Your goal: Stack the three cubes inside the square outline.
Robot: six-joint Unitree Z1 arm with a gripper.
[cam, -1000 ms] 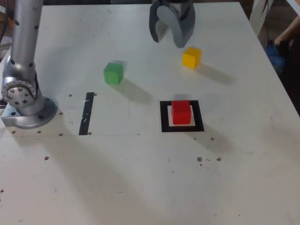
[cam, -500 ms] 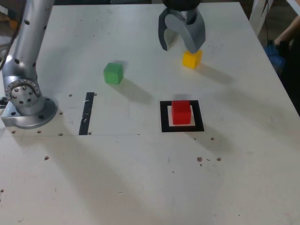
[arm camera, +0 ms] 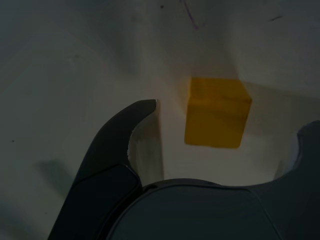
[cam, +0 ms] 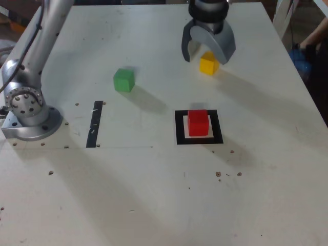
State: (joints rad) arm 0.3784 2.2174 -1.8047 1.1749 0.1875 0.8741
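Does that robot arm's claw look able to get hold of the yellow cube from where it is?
Probably yes: the gripper stands open, with the yellow cube showing between its jaws and nothing else in the way. It would likely need to come a bit closer first.

The small cube-shaped block (cam: 198, 123) is plain bright red, and the square tape-like outline (cam: 219, 139) round it is flat black with a white centre. A second small cube-shaped block (cam: 124, 80) is solid green; a third (cam: 209, 63) is solid yellow, turning deep amber in the dim wrist view. The thin straight strip (cam: 94, 124) is all black. The broad flat tabletop (cam: 128, 195) is off-white, speckled with small brown spots. The curved-jawed gripper (cam: 210, 48) shows grey and black, and the round arm base (cam: 38, 130) is silvery grey.
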